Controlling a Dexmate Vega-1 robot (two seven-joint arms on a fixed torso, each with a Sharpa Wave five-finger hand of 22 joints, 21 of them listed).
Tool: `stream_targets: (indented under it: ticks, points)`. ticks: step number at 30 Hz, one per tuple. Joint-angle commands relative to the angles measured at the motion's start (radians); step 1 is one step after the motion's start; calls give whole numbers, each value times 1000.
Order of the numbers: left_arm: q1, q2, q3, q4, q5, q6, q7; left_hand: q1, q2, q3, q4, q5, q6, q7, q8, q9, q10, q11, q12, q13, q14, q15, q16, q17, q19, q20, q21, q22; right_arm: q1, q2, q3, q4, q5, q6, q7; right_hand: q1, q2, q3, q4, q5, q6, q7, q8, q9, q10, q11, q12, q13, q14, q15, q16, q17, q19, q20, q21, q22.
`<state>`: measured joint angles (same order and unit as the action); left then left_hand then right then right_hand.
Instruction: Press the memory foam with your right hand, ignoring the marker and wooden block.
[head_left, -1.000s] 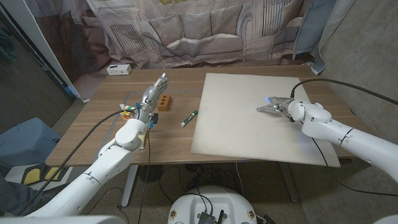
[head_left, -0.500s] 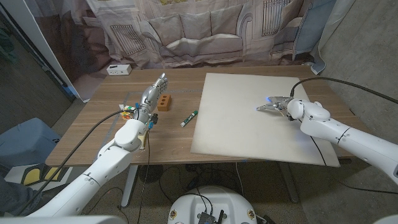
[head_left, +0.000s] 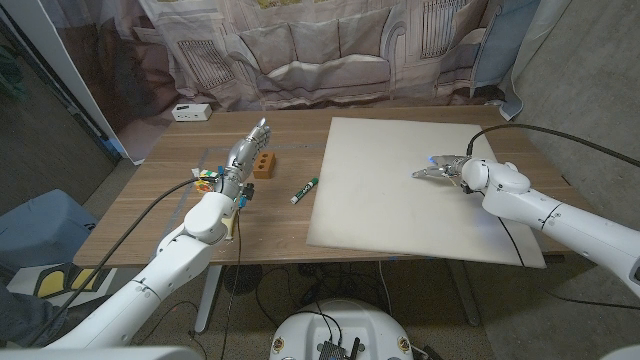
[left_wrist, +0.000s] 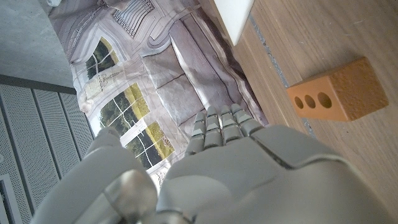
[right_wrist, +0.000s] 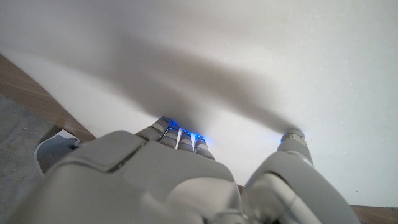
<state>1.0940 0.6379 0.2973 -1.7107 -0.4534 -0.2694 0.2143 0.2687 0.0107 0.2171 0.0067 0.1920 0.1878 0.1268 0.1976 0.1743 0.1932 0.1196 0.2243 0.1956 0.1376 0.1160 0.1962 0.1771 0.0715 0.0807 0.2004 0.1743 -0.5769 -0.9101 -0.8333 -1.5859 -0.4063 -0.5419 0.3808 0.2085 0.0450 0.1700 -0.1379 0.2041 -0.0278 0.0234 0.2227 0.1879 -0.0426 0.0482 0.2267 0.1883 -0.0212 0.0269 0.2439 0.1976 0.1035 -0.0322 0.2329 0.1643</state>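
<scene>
Carrying everything: a wooden worktop (head_left: 200, 235).
Memory foam (head_left: 390, 210): a large white sheet covering the worktop's right half.
Right hand (head_left: 440, 170): over the foam, holding nothing, fingers spread; contact with the foam cannot be told.
Left hand (head_left: 243, 158): fingers straight, holding nothing, just beside the wooden block (head_left: 264, 165).
Marker (head_left: 304, 190): between block and foam.
</scene>
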Motion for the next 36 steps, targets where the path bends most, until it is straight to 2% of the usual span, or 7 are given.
stream_targets:
  ticks: [1, 18, 24, 36]
  points:
    - [-3, -3, 4, 10, -5, -4, -8, 3, 9, 2, -7, -2, 7, -1, -3, 5, 8, 5, 1, 2, 6, 2, -4, 3, -2, 9, -4, 4, -7, -10, 1, -4, 14, 3, -6, 15, 0, 8, -5, -3, 15, 1, 10, 5, 9, 2, 4, 5, 17, 6, 7, 3, 212, 53, 11, 6]
    - [-9, 0, 16, 13, -1, -8, -26, 2, 10, 1, -8, -2, 9, -1, -4, 5, 8, 4, -1, 2, 6, 2, -5, 3, -2, 9, -4, 4, -45, -44, 47, -80, 39, -22, -50, 13, 2, 8, -1, -4, 20, 1, 7, 5, 19, 6, 3, 5, 17, 11, 3, 5, 210, 47, 2, 6]
    - [-21, -5, 23, 24, -14, -11, -45, 2, 10, 0, -9, -3, 9, 0, -4, 5, 9, 4, -1, 2, 6, 2, -5, 3, -2, 9, -4, 4, -44, -53, 52, -110, 42, -53, -34, 10, 2, 7, 2, -5, 16, 1, 3, 5, 15, 9, -1, 5, 7, 13, -2, 6, 207, 45, -2, 7]
    - [-27, -1, 27, 17, -4, -12, -45, 1, 10, 0, -10, -3, 9, 0, -5, 5, 9, 4, -2, 2, 7, 2, -5, 3, -4, 11, -5, 4, -67, -67, 72, -140, 51, -38, -77, 3, -1, 4, 5, -7, 14, 1, -1, 5, 14, 9, -4, 6, 7, 15, -3, 8, 206, 47, -6, 7]
